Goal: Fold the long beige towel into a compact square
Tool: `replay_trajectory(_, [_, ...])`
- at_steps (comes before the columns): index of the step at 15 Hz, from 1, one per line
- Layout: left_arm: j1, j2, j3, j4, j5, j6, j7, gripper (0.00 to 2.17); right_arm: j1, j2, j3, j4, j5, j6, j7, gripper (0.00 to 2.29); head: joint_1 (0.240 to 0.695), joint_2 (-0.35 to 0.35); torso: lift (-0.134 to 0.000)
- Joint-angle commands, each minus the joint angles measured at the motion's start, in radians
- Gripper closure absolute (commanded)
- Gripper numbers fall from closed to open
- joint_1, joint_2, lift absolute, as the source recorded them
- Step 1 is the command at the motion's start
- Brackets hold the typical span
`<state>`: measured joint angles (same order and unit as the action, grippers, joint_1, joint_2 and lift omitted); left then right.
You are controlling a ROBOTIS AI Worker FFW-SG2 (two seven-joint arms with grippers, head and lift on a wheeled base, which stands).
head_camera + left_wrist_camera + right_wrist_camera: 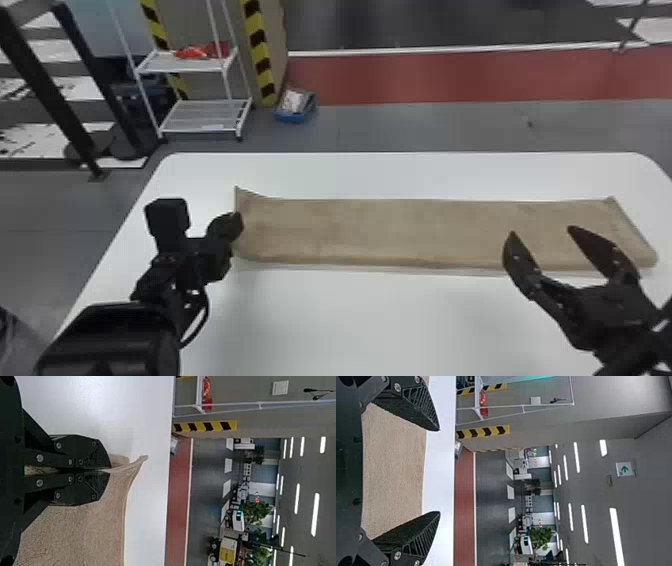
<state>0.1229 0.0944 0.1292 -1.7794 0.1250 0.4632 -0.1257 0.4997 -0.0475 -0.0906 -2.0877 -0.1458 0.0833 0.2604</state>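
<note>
the long beige towel (400, 231) lies on a white table (380, 325), left end pinched by the left gripper (234, 228); the right gripper (542, 234) is spread wide near the other end.

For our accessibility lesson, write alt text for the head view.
A long towel lies across a white table; the robot's left end effector is at one end, its right end effector, open, over the other.

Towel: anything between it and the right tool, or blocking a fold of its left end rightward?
Nothing visible between the towel and the open right tool. For the fold, that tool itself, near the right end, might block; the left tool grips the left end.
</note>
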Motion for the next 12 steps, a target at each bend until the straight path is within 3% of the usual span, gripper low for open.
replay_trajectory(1, [0.015,-0.002,-0.002,-0.077,0.021,0.061,0.001,1.89,0.0,-0.002,-0.003,0.0,-0.011,-0.001,0.0,0.14,0.695,0.081,-0.119])
replay_trajectory(5, [0.02,-0.005,-0.026,-0.141,0.007,0.134,0.064,1.81,-0.004,-0.018,-0.001,0.005,-0.026,-0.001,0.0,0.14,0.695,0.064,-0.119])
replay_trajectory(6, [0.021,-0.005,-0.026,-0.123,-0.004,0.131,0.093,1.42,-0.006,-0.023,0.003,0.005,-0.028,-0.004,0.0,0.14,0.695,0.06,-0.119])
replay_trajectory(7, [0.021,-0.004,-0.023,-0.094,-0.015,0.122,0.098,0.52,-0.006,-0.025,0.003,0.006,-0.028,-0.001,0.0,0.14,0.695,0.065,-0.119])
replay_trajectory(8, [0.021,-0.004,-0.022,-0.066,-0.016,0.088,0.098,0.01,-0.009,-0.025,0.002,0.011,-0.028,-0.001,-0.001,0.14,0.695,0.072,-0.119])
replay_trajectory(12, [-0.006,-0.002,-0.019,0.009,-0.038,0.055,0.098,0.02,-0.006,-0.026,0.006,0.009,-0.028,-0.004,0.0,0.14,0.695,0.089,-0.119])
